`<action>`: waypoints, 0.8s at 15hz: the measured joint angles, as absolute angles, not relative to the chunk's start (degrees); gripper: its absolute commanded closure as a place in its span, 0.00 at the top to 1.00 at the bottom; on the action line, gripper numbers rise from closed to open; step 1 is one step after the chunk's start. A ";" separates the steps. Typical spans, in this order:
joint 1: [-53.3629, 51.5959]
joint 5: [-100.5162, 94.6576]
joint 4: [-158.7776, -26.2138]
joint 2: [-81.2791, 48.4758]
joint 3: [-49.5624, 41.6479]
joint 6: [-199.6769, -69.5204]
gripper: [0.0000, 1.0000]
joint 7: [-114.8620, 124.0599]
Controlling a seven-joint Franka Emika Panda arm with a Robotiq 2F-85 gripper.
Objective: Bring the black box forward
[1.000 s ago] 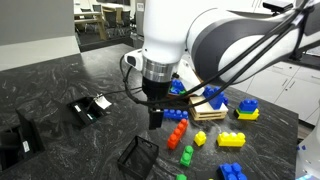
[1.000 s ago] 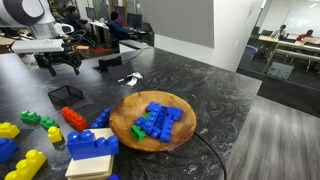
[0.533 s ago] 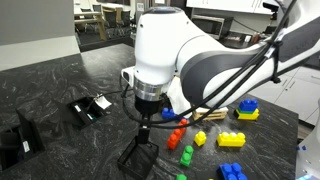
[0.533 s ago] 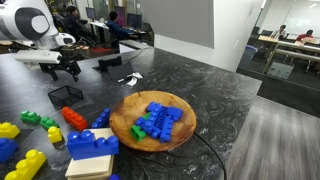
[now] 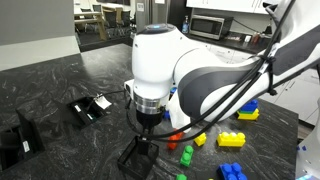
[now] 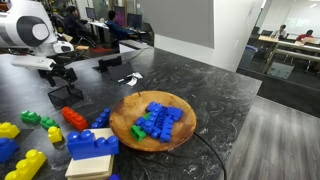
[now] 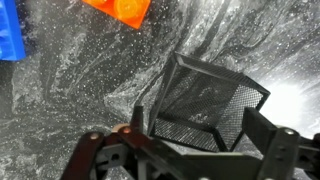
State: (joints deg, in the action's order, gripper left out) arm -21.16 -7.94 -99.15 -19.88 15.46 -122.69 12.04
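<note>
The black box [image 7: 205, 105] is a small mesh-walled box on the dark marble table, tilted in the wrist view. It also shows in both exterior views [image 5: 138, 156] [image 6: 66, 95]. My gripper [image 7: 198, 138] is open and low over the box, with one finger beside its left wall and the other beside its right wall. In both exterior views the gripper [image 5: 145, 130] [image 6: 62, 78] hangs straight down onto the box, and the arm hides part of it.
A flat black gadget with a white part [image 5: 90, 107] and a solid black stand [image 5: 20, 140] lie to one side. Coloured bricks [image 5: 232, 140] [image 6: 75, 118] lie close by. A wooden bowl [image 6: 125, 128] holds blue bricks. An orange brick [image 7: 125, 8] lies beyond the box.
The arm has come down towards the black box, so the open jaws now straddle it. The box has not moved.
</note>
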 measured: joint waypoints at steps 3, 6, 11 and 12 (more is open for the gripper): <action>-21.18 -7.95 -99.10 -20.10 15.45 -122.68 1.00 12.06; -21.18 -7.95 -99.09 -20.10 15.45 -122.68 1.00 12.06; -21.43 -9.01 -99.39 -21.30 14.16 -123.78 1.00 14.41; -21.43 -9.01 -99.56 -22.14 13.86 -124.87 1.00 14.93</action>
State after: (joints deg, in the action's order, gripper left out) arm -21.43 -9.01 -99.56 -22.14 13.86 -124.87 14.93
